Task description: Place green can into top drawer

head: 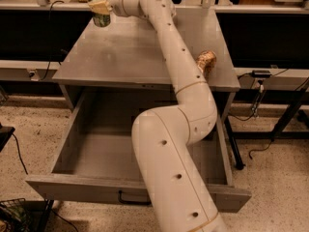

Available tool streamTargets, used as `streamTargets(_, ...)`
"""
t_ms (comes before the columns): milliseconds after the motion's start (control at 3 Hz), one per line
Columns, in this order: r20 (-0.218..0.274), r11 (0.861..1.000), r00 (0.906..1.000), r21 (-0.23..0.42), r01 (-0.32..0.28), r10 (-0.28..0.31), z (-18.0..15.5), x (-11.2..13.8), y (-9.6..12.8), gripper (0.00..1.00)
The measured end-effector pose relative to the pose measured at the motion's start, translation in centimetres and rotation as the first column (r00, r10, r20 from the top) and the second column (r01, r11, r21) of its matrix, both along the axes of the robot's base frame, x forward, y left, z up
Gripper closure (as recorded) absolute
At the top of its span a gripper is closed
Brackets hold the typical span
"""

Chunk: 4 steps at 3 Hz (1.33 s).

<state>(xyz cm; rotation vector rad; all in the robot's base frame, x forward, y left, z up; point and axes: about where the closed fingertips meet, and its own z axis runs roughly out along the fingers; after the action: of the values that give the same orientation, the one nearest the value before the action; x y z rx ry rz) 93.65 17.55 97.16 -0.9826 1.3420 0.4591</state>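
At the far left corner of the grey table: green can, upright, green-and-white body with silver top showing; whether its base touches the table top cannot be told; pinched at its upper part by the gripper, whose cream fingers close against the can's sides. Gripper carried on a cream jointed arm that runs diagonally across the table top from the near right. Top drawer: grey metal, pulled well out beneath the table, as wide as the table; small dark handle on the front panel (partly hidden by the arm's lower link, which covers the drawer's right half). Tan-and-gold can: lying on its side near the table's right edge, just behind the arm. Speckled floor around; black cables at right.
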Motion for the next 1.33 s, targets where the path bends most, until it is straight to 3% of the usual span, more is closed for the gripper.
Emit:
streamTargets(333, 0.035, 0.989, 0.9908, -0.075, -0.128, 0.131, 1.3, -3.7, -0.3, 1.0)
streamTargets(667, 0.0, 0.977, 0.9877, -0.146, -0.155, 0.157, 0.9, -5.2, -2.9, 1.0)
streamTargets(1000, -0.14, 0.949, 0.9706, -0.224, -0.224, 0.196, -1.5, -9.2, -8.9, 1.0)
streamTargets(1333, -0.141, 0.949, 0.9705, -0.224, -0.224, 0.196, -1.5, -9.2, -8.9, 1.0)
